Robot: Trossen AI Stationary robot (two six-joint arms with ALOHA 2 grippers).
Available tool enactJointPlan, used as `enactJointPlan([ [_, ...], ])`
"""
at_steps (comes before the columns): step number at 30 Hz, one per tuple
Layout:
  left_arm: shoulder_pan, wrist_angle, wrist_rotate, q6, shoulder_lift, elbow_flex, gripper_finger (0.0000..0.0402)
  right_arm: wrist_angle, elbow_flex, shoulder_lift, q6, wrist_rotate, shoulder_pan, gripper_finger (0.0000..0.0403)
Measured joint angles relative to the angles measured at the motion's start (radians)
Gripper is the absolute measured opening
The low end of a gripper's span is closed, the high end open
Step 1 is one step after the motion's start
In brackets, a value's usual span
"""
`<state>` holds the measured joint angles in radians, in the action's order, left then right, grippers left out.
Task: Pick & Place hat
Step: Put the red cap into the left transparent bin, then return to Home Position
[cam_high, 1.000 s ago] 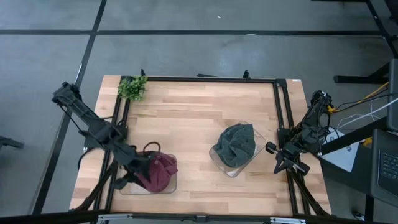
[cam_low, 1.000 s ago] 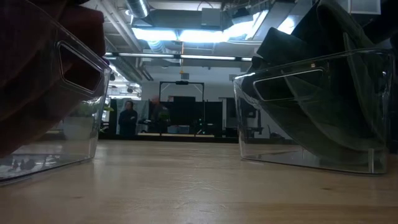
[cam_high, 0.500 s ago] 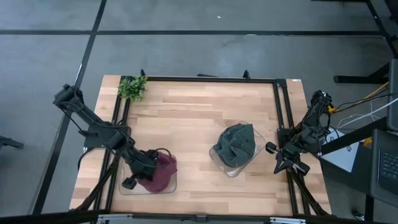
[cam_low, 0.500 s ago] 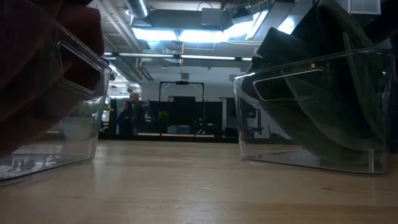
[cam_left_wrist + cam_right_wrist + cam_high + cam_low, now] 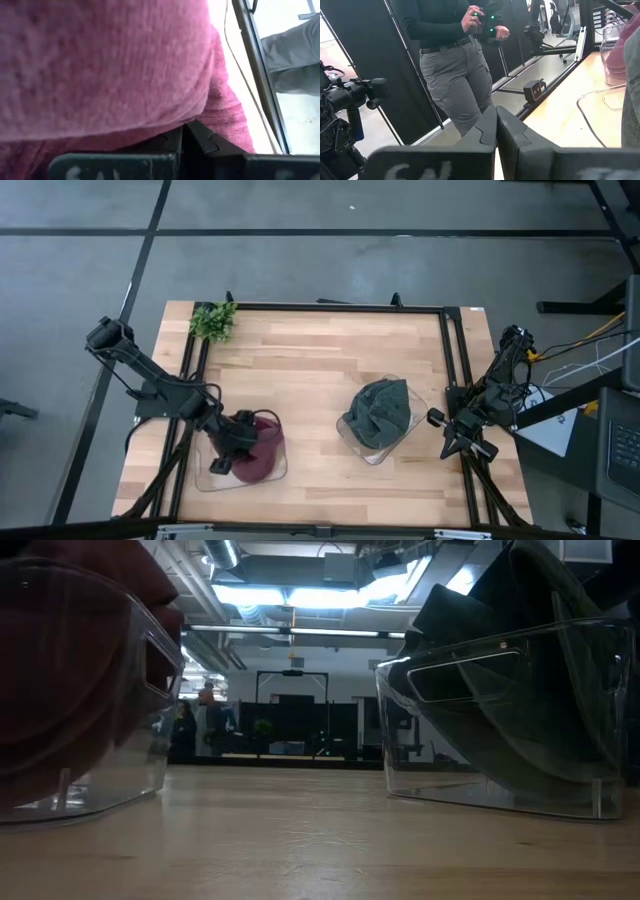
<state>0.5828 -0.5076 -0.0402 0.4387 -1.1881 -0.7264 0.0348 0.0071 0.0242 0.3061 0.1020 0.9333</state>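
You are at the grasp step: your left tool [image 5: 232, 452] sits low in the lower left of the high view, down in the clear bin [image 5: 205, 478] on the table [image 5: 310, 370], with its fingers pinched together on the maroon hat [image 5: 262, 452]. The left wrist view backs this up, with knitted maroon fabric filling the frame right against the closed fingers [image 5: 197, 137]. The hat lies inside that bin, bunched toward its right side; in the low view it shows as a dark red mass behind the clear wall at far left. Your right tool [image 5: 447, 432] waits off the table's right edge in the lower right of the high view, its fingers pressed together on nothing, as the right wrist view shows. A second clear bin [image 5: 420, 412] right of centre holds a dark green hat [image 5: 380, 412]. A small green plant [image 5: 213, 320] stands at the table's upper left corner. The next move, as I judge it, calls for opening the fingers and drawing back. Where the hat should be set down, the frames do not say.
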Motion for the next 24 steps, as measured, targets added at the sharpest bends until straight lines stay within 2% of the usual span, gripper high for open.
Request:
enactJointPlan([
  [10, -0.061, -0.003, -0.034, -0.047, 0.112, -0.034, 0.0024, 0.0, 0.0, 0.0, 0.0, 0.0, 0.0, 0.0006],
  [16, -0.069, -0.012, 0.004, -0.066, 0.204, -0.068, 0.0074, 0.0, 0.0, 0.0, 0.0, 0.0, 0.0, 0.0006],
  [24, -0.072, 0.053, 0.008, -0.192, 0.342, -0.092, 0.0127, 0.0, 0.0, 0.0, 0.0, 0.0, 0.0, 0.0006],
])
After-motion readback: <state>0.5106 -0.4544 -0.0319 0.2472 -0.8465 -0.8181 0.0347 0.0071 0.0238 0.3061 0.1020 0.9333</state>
